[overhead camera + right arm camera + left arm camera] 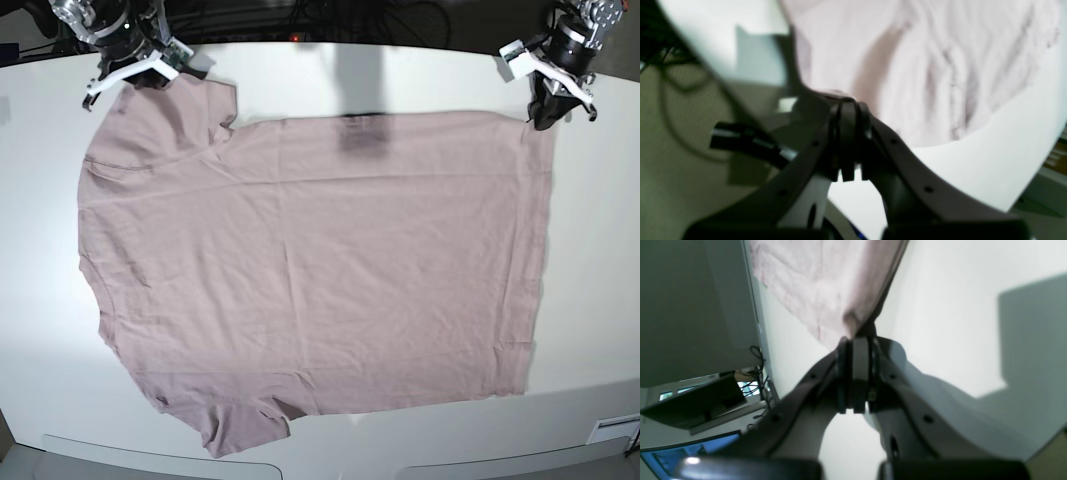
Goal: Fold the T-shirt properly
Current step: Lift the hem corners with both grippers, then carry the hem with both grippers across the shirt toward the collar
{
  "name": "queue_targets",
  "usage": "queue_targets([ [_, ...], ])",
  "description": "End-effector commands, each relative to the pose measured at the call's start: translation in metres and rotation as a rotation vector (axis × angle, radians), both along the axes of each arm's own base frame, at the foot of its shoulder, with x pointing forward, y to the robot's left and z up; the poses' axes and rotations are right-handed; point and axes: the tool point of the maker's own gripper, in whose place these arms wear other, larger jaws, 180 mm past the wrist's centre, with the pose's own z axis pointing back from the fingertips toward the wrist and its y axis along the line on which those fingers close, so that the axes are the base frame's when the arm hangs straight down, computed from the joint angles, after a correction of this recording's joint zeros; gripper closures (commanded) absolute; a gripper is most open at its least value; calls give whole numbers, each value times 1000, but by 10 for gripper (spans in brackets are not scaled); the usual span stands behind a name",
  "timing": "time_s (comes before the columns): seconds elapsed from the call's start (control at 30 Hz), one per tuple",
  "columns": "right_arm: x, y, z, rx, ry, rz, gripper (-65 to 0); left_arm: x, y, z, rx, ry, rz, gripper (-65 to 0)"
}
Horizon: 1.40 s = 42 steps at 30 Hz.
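T-shirt [310, 280] is lying flat, long axis spanning between arms. Left gripper [545, 118] is pinching hem corner; right gripper [135, 75] is clamping sleeve edge.

T-shirt [310, 270] lies spread flat on the table [600, 250].
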Motion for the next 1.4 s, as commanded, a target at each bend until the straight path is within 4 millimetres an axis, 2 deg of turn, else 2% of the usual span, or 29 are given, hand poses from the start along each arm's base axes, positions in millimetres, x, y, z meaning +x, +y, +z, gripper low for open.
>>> queue_targets([
  [0.0,13,-2,10,0,-51,-4,0,6,6,6,10,-23,3,0],
  [0.17,42,4,18,90,-103,-100,0,33,8,16,-34,-77,54,0],
  [0.37,74,36,26,273,-187,-221,0,65,1,30,-73,-153,81,0],
  [0.5,90,54,32,351,-238,-273,0,72,-10,31,-107,-174,110,0],
  [0.63,105,61,40,384,-278,-287,0,75,-5,36,-93,-194,152,0],
  [0.73,114,61,46,393,-304,-284,0,83,2,51,-84,-248,201,0],
  [0.93,136,67,60,451,-345,-300,0,99,-10,87,-123,-330,231,0],
  [1.07,145,69,66,466,-366,-307,0,106,-9,110,-130,-367,304,0],
  [1.23,144,74,65,499,-356,-323,0,111,-14,134,-159,-412,338,0],
  [1.37,144,74,64,496,-352,-327,0,113,-18,141,-174,-425,332,0],
])
